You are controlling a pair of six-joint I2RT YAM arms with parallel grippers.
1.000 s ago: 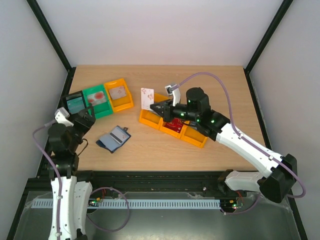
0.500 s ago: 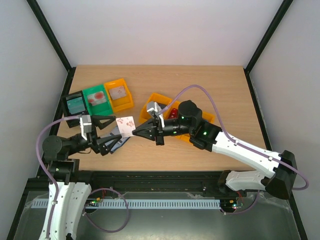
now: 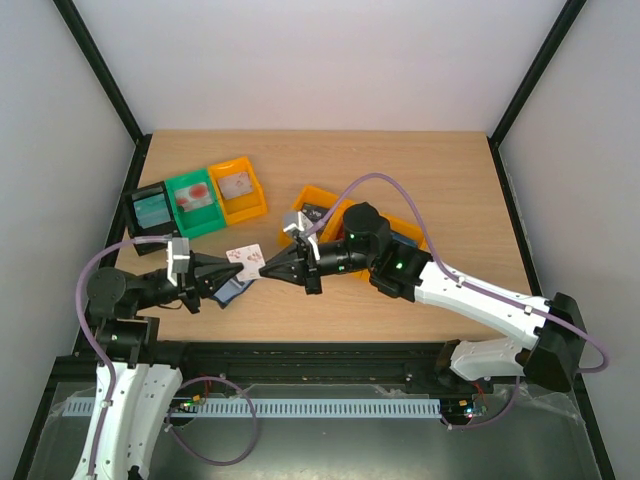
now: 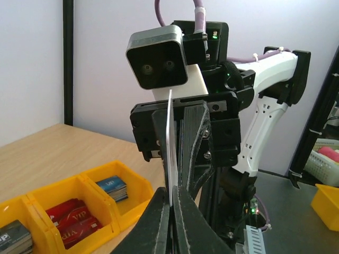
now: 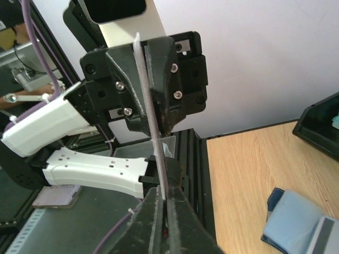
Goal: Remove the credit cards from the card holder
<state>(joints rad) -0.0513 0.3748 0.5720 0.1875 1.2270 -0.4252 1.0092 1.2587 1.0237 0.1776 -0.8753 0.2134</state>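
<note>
Between the two claws, raised off the surface point(image 3: 420, 170), a white card point(image 3: 246, 256) with reddish print is pinched from both ends.

- Left claw point(image 3: 231, 271): closed on the card's left edge. In its wrist view the fingers point(image 4: 159, 222) meet on the card point(image 4: 170, 137), which shows edge-on and upright.
- Right claw point(image 3: 266, 268): closed on the opposite edge, tip to tip with the left one. In its wrist view the fingers point(image 5: 151, 222) clamp the same card point(image 5: 150, 121), and the left claw point(image 5: 148, 79) faces it head-on.
- Card holder point(image 3: 229, 291): on the surface directly under the left claw's tip, mostly hidden from above. The right wrist view shows it lying open below and to one side of the claw tip, pale blue pockets up point(image 5: 294, 219). No claw touches it.
- Orange tray point(image 3: 318, 193): behind the right claw, partly covered by that arm. The left wrist view shows its yellow-orange wall point(image 4: 130, 211), with red cards point(image 4: 74, 225) in the middle compartment and a dark stack point(image 4: 112, 186) in the end one.
- Black bin point(image 3: 148, 208), green bin point(image 3: 193, 198) and small orange bin point(image 3: 238, 190): in a row beyond the left claw, well apart from it. Each holds something flat, too small to identify.
</note>
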